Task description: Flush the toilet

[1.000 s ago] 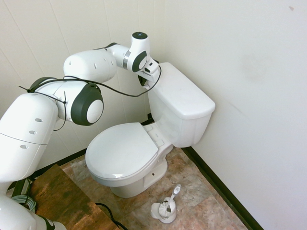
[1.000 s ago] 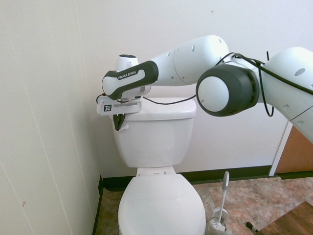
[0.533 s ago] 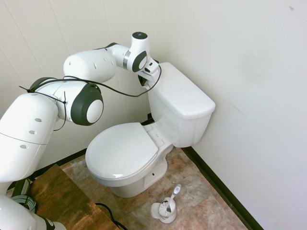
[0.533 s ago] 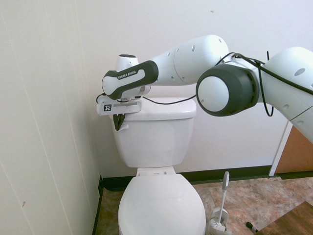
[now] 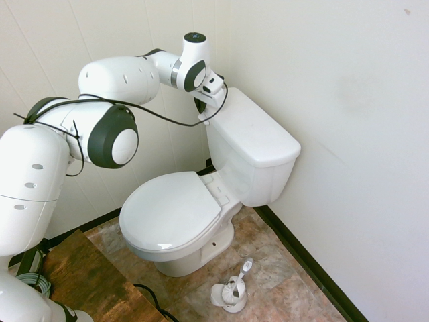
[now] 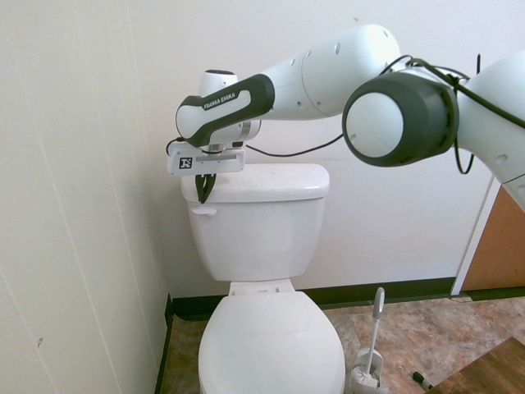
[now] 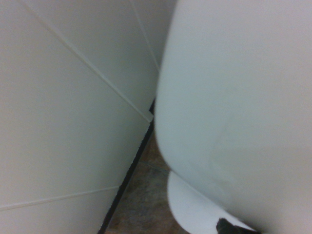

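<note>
Toilet [image 6: 262, 246] stood in the room's corner, tank against the back wall, bowl and closed seat lid running toward 6 o'clock in the second exterior view; that was its long axis. Its small flush lever [image 6: 203, 210] jutted from the tank's front at the 9 o'clock corner. The claw [image 6: 202, 190] hung just above it, dark fingers pressed together, pinching nothing. Pressing well likely meant a straight downward push on the lever's free end, without sliding off.

Toilet [image 5: 251, 144] glossy white; brush [image 5: 242, 272] white; floor [image 5: 281, 268] mottled brown; fingers [image 6: 202, 188] blk.
</note>
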Controlling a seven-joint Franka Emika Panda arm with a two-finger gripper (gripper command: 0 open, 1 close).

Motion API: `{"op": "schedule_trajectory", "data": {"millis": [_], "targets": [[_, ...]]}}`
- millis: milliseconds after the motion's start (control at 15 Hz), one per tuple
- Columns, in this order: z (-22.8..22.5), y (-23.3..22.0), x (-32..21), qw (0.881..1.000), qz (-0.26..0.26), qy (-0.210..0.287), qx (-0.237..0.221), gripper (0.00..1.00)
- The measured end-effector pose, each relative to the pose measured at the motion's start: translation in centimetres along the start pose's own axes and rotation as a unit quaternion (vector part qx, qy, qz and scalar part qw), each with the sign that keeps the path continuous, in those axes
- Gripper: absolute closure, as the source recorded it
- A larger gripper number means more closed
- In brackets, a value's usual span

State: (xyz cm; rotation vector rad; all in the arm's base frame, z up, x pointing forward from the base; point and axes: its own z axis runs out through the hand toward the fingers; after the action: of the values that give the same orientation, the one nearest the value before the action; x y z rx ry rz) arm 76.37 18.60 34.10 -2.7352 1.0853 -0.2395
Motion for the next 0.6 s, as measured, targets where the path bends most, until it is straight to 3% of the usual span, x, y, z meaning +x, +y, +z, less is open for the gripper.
{"op": "schedule_trajectory", "data": {"millis": [600], "targets": [[-8.5,5.9,-2.6,1.0,0.014,-0.006,-0.025,1.0]]}}
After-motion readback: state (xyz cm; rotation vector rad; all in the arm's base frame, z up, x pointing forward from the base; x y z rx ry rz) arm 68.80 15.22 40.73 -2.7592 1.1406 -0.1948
